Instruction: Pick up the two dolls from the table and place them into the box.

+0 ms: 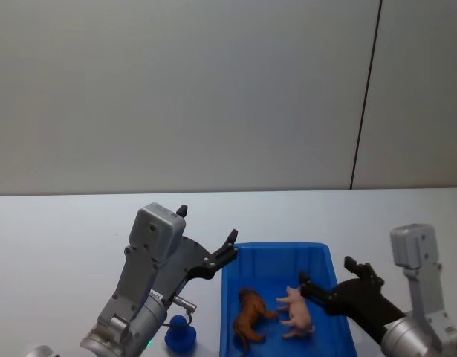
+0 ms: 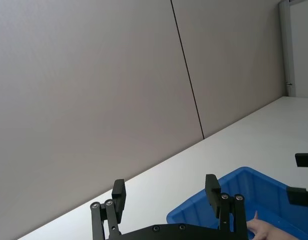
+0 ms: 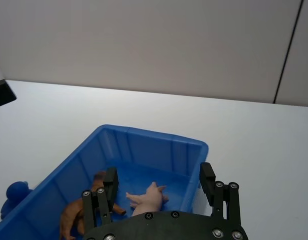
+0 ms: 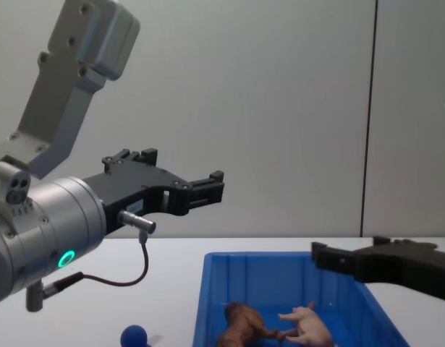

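My left end effector hangs wide and empty above the bench. My right end effector, also wide and empty, is over the box. The brown animal and pink pig lie inside it, and the blue toy sits on the bench just beside the box.

Both arms are silver-grey: a cylindrical wrist topped by a boxy light-grey housing. The left tool and right tool are matte black, each with two flat fingers on paired link bars fixed by silver screws. The left wrist bears a green ring light, and a thin black cable runs to a metal plug. Two dark round ports mark its casing.
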You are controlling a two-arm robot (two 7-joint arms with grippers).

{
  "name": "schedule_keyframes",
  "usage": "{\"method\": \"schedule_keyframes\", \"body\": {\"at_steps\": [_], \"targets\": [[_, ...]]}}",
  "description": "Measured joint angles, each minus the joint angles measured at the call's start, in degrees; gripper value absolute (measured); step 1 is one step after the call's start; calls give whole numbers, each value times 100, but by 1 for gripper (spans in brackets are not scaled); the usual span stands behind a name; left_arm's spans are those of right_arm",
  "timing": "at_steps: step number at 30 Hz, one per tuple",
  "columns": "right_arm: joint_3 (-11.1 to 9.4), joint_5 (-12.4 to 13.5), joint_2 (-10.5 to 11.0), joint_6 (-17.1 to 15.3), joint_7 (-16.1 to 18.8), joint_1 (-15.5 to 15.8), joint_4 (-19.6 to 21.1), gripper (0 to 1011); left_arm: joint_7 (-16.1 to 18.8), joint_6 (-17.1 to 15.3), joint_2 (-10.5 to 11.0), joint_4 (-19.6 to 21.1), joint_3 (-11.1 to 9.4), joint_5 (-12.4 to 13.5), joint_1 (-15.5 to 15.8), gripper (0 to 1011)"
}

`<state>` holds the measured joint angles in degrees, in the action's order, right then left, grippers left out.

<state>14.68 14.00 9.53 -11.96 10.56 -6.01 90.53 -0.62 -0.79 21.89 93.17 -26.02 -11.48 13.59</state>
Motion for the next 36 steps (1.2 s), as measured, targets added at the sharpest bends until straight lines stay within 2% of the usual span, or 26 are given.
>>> {"method": "schedule_keyframes", "body": {"at_steps": [16, 36], "targets": [[-211, 240, 242, 137, -598, 382, 404, 1001, 0, 0, 0, 0, 0, 0, 0, 1002], [-303, 340, 359, 195, -831, 567, 595, 1001, -11, -53, 14, 15, 13, -2, -9, 1002]]}}
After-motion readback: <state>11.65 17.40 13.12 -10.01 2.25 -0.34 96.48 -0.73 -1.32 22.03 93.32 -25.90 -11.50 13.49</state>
